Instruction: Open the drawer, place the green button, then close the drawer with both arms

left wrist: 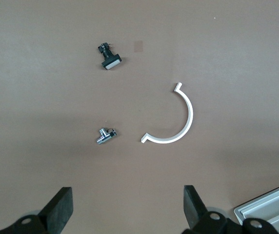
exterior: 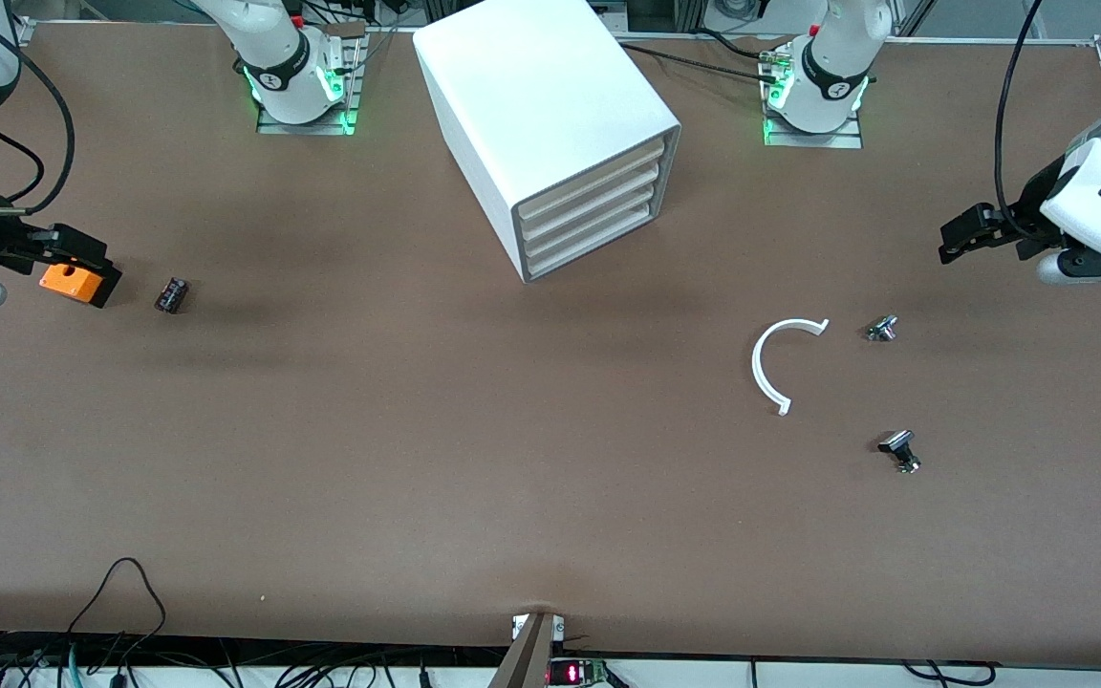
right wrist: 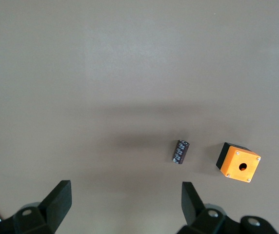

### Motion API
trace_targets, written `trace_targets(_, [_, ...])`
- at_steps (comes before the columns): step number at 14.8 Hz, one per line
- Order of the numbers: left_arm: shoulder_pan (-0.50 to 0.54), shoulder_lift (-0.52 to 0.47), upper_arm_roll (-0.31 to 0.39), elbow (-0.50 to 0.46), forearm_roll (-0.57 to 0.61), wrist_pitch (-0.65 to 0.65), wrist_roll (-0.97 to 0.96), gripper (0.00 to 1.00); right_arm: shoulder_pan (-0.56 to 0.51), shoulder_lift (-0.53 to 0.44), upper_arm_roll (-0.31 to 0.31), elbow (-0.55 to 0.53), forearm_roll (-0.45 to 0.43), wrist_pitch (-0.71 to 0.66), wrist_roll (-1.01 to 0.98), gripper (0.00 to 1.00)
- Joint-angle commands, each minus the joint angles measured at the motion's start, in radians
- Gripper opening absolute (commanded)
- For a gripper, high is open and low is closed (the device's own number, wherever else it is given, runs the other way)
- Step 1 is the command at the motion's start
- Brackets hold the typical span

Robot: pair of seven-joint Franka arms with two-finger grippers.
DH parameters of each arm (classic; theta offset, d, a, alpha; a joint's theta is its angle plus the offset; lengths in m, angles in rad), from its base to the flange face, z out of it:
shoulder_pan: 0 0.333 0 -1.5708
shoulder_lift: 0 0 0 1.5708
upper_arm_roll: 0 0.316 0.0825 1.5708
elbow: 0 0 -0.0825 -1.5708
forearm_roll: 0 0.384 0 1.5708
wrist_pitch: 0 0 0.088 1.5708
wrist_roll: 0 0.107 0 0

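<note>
The white box cabinet (exterior: 550,115) stands on the table between the two arm bases, with all four tray drawers shut. The drawer (exterior: 598,245) is the lowest one. The button (exterior: 898,449), tiny with a dark body and a pale cap, lies toward the left arm's end of the table. It also shows in the left wrist view (left wrist: 109,59). My left gripper (exterior: 963,239) is open and empty in the air at that end; it also shows in the left wrist view (left wrist: 128,207). My right gripper (exterior: 82,264) is open and empty above the orange box (exterior: 71,283); it also shows in the right wrist view (right wrist: 125,204).
A white half-ring (exterior: 778,363) and a small silvery metal part (exterior: 882,328) lie near the button. A small black component (exterior: 171,294) lies beside the orange box with a hole (right wrist: 239,163). A corner of the cabinet's drawers (left wrist: 271,209) shows in the left wrist view.
</note>
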Motion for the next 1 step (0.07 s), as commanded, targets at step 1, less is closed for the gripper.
trace_targets(1, [0.003, 0.032, -0.01, 0.052, 0.016, -0.047, 0.021, 1.0, -0.003, -0.014, 0.004, -0.001, 0.007, -0.008, -0.009, 1.0])
